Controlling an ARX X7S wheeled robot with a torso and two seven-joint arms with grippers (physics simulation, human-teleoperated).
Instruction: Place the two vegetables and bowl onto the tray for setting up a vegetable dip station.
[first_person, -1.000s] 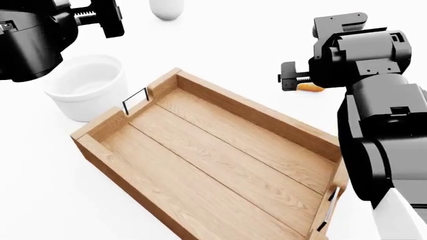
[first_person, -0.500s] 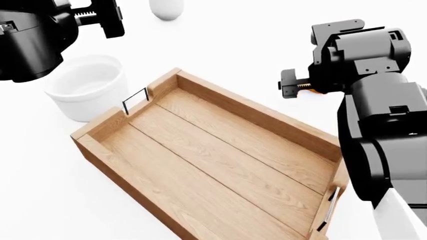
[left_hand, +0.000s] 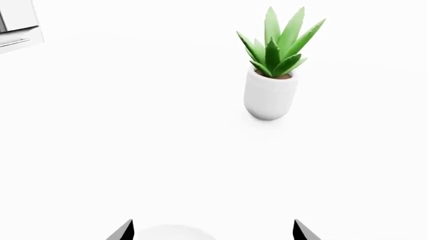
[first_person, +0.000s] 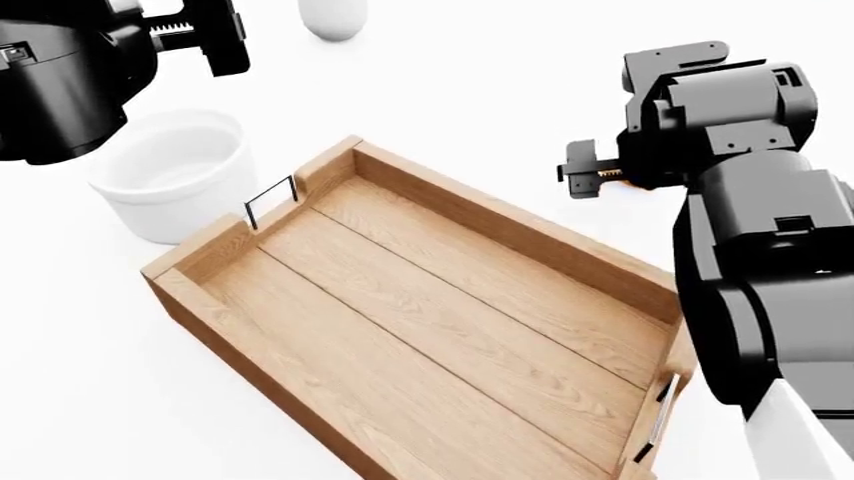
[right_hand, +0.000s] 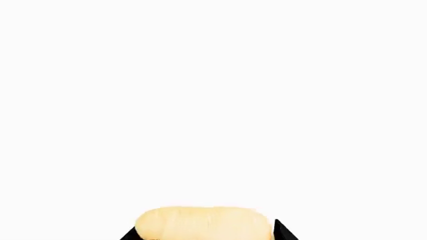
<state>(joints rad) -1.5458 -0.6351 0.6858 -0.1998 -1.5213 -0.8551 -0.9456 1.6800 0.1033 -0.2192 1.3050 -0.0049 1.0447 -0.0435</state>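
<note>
The wooden tray (first_person: 200, 262) lies empty in the middle of the head view. The white bowl (first_person: 174, 172) stands just off its far left end. The carrot (right_hand: 200, 224) lies between my right gripper's (right_hand: 207, 233) fingertips (right_hand: 283, 232), which stand on either side of it with a small gap. In the head view my right gripper (first_person: 582, 170) is beyond the tray's far right side and hides nearly all of the carrot. My left gripper (first_person: 220, 38) is open and empty, above and behind the bowl; it also shows in the left wrist view (left_hand: 212, 232). The cucumber is out of view.
A green plant in a small white pot (left_hand: 269, 92) stands on the white table ahead of my left gripper; the pot's base shows at the top of the head view (first_person: 334, 15). A white box edge (left_hand: 17, 22) shows far off.
My right gripper has shifted slightly over the carrot, which now hardly shows in the head view. The left arm, bowl and tray have not moved.
</note>
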